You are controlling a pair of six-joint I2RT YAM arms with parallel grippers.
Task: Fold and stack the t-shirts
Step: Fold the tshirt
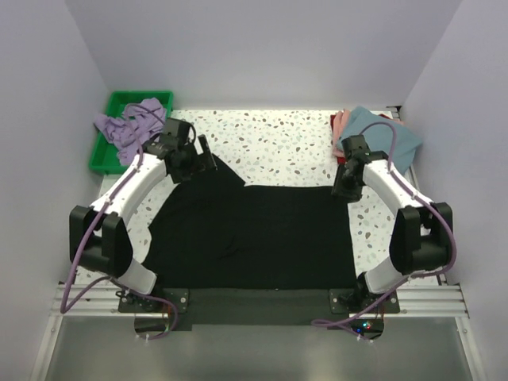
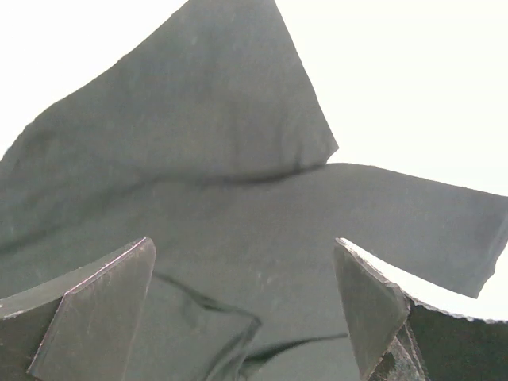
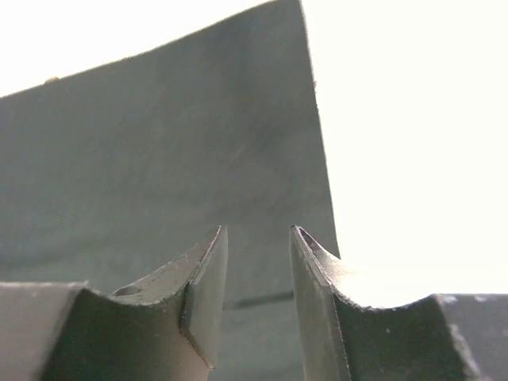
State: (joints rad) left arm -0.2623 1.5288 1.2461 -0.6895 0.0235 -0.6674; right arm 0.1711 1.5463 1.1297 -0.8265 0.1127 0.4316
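Note:
The large black t-shirt (image 1: 254,238) lies spread flat on the table's middle, one sleeve pointing to the back left. My left gripper (image 1: 209,154) hovers at that sleeve, jaws wide open and empty; in the left wrist view (image 2: 242,246) black cloth (image 2: 198,119) with a small fold lies under it. My right gripper (image 1: 347,190) is at the shirt's back right corner, jaws a little apart; the right wrist view (image 3: 258,230) shows the cloth's edge (image 3: 159,159) beneath. The lavender t-shirt (image 1: 127,124) is crumpled on the green tray. The teal-blue t-shirt (image 1: 385,136), the pink one (image 1: 341,121) and a sliver of the dark red one (image 1: 333,121) are piled at the back right.
The green plastic tray (image 1: 103,155) stands at the back left by the left wall. Speckled white tabletop (image 1: 278,139) shows behind the black shirt. Walls close in the left, back and right sides. The arm bases sit at the near edge.

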